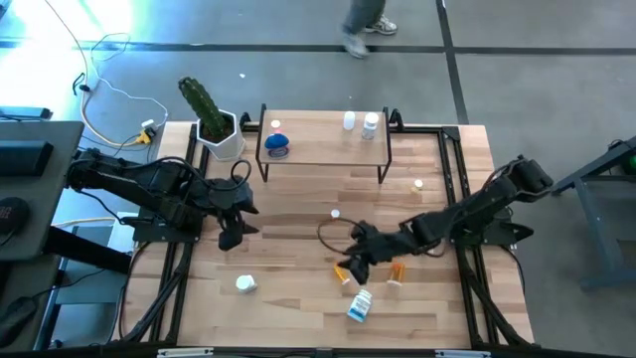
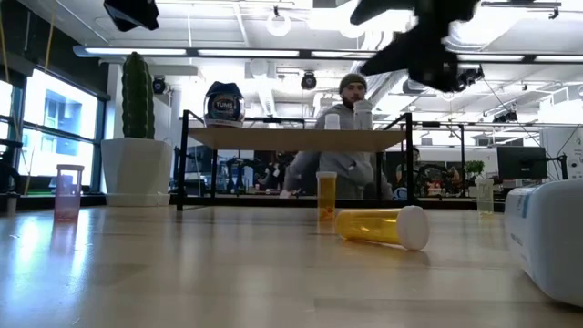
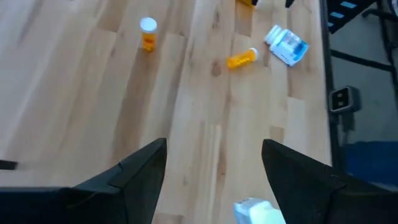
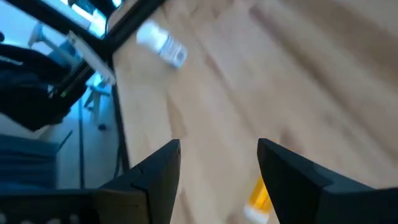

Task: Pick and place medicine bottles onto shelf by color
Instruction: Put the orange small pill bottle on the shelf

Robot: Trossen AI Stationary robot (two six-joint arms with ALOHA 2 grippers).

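The shelf stands at the table's far middle and carries a blue bottle and two whitish bottles. My right gripper hovers open, right of centre, over an orange bottle that lies on its side on the table. A second orange bottle is just to its right, and a white-and-blue bottle lies nearer the front edge. A white-capped orange vial stands upright mid-table. My left gripper hangs open at the left, above a whitish bottle.
A white pot with a cactus stands left of the shelf. One small bottle stands right of the shelf. Black rails run along the table's sides. A person shows beyond the shelf in the low view.
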